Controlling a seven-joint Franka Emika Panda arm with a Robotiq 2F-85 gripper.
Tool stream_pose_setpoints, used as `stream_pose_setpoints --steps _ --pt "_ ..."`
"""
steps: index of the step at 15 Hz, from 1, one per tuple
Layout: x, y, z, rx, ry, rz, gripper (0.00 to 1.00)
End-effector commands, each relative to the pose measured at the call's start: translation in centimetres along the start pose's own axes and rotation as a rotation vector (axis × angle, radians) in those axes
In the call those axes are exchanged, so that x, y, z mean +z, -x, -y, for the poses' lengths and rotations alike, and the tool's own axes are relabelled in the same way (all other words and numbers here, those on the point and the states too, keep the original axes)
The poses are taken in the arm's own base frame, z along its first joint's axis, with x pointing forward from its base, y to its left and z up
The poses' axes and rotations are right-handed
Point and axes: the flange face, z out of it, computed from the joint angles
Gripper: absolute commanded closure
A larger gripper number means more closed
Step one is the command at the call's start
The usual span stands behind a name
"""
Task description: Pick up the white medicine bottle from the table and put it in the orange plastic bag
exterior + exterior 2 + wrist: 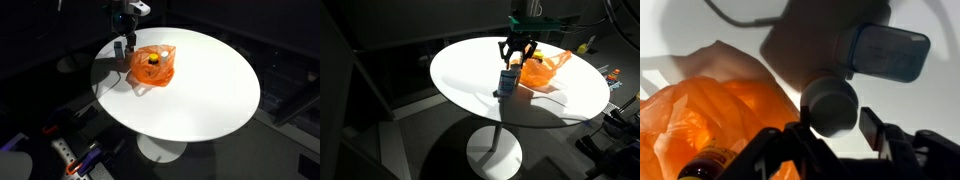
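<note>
The white medicine bottle (830,100) stands on the table (210,90) and shows from above in the wrist view as a pale round top. My gripper (836,128) straddles it with a finger on each side. A thin gap shows at the right finger, so the jaws are open around it. In both exterior views the gripper (121,45) (517,50) hangs low over the table's edge region, right next to the orange plastic bag (152,66) (546,70) (700,120). The bag lies crumpled and open on the table.
A small blue-grey bottle (507,82) (885,52) stands close beside the gripper. A yellow-and-black object (150,62) (705,165) lies inside the bag. Dark floor with clutter surrounds the table (470,75).
</note>
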Motion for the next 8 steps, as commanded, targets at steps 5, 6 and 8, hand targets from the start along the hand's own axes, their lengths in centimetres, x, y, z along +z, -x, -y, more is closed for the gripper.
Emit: stream_pose_setpoints --steps 5,6,8 --pt "-4.2 1.3 0.3 -0.024 -0.042 -0.015 0.81" --pt "-5.1 1.5 0.1 -0.019 -0.045 -0.026 0.81" --pt "-6.8 1.6 -0.5 -0.004 -0.051 -0.051 0.81"
